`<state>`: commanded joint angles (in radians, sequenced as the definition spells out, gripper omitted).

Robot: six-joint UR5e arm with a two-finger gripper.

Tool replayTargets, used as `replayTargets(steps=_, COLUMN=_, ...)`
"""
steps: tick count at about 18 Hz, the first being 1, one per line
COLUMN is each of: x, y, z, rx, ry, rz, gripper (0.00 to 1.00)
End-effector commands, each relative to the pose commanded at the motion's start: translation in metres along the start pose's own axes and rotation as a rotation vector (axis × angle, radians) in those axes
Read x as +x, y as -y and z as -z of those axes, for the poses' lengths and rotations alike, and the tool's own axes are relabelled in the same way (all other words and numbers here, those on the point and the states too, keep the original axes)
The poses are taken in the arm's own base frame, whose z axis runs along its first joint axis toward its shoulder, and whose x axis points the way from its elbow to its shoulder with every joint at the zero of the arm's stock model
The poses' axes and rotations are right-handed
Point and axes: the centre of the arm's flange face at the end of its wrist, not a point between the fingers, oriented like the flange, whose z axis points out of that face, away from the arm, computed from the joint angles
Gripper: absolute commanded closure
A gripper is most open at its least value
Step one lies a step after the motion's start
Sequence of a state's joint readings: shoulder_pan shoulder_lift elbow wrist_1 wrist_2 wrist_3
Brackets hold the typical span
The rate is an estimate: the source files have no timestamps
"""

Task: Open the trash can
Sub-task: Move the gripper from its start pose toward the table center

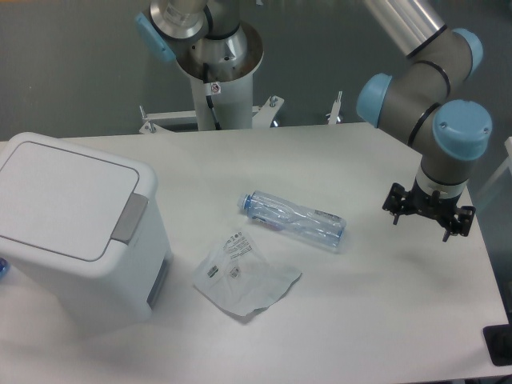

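Single fixed camera view, looking down on a white desk (360, 320).

One trash can (76, 224) at the desk's left edge: white, boxy, rounded corners. Lid (60, 196) flat and shut, flush with the rim. One grey push-button strip (130, 218) at the lid's right-hand side, facing the middle of the desk.

One clear plastic bottle (294, 221) lying on its side near the desk's centre, blue cap end toward the upper left. One crumpled clear plastic bag (244, 276) with printed labels lying flat just below the bottle, between bottle and trash can, apart from both.

One arm (428, 96), grey with light-blue joint caps, reaching in from the upper right. One gripper (428, 210) hanging above the desk's right side, well apart from the trash can. Black, small in frame; holding nothing, the fingers stand fully open.

One white pedestal base (216, 72) behind the desk at top centre.
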<state>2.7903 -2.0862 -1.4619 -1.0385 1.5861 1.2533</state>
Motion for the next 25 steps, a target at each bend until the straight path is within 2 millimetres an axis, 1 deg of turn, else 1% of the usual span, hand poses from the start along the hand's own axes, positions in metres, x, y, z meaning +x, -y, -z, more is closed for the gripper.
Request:
replayTargets(steps=3, x=0.001, y=0.0, z=0.0, rx=0.006, ry=-0.002, rz=0.0, gripper=0.0)
replayTargets(steps=7, x=0.006, y=0.007, z=0.0, rx=0.006, ry=-0.007, rz=0.002, gripper=0.0)
replayTargets(steps=8, x=0.014, y=0.006, z=-0.001, rx=-0.001, ry=-0.014, rz=0.018, gripper=0.0)
replayTargets(steps=10, x=0.032, y=-0.001, z=0.012, rx=0.006, ry=-0.01, rz=0.093, gripper=0.0)
replayTargets(steps=11, x=0.036, y=-0.002, z=0.02, rx=0.011, ry=-0.001, rz=0.123, gripper=0.0)
replayTargets(steps=12, x=0.04, y=-0.002, z=0.024, rx=0.013, ry=-0.001, rz=0.15, gripper=0.0)
replayTargets(steps=13, x=0.046, y=-0.002, z=0.021, rx=0.009, ry=-0.009, rz=0.169, gripper=0.0)
replayTargets(steps=15, x=0.06, y=0.011, z=0.025, rx=0.004, ry=-0.006, rz=0.178, gripper=0.0)
replayTargets(steps=16, x=0.062, y=0.016, z=0.027, rx=0.005, ry=-0.002, rz=0.198, gripper=0.0)
replayTargets(steps=17, x=0.068, y=0.021, z=0.025, rx=0.012, ry=-0.012, rz=0.232, gripper=0.0)
replayTargets(steps=18, x=0.075, y=0.03, z=0.029, rx=0.019, ry=-0.009, rz=0.278, gripper=0.0)
replayTargets(steps=20, x=0.084, y=0.053, z=0.056, rx=0.053, ry=-0.001, rz=0.363, gripper=0.0)
replayTargets(steps=23, x=0.101, y=0.075, z=0.081, rx=0.06, ry=-0.114, rz=0.439, gripper=0.0)
replayTargets(steps=24, x=0.106, y=0.08, z=0.097, rx=0.075, ry=-0.14, rz=0.464, gripper=0.0)
replayTargets(steps=25, x=0.11, y=0.088, z=0.108, rx=0.094, ry=-0.161, rz=0.487, gripper=0.0)
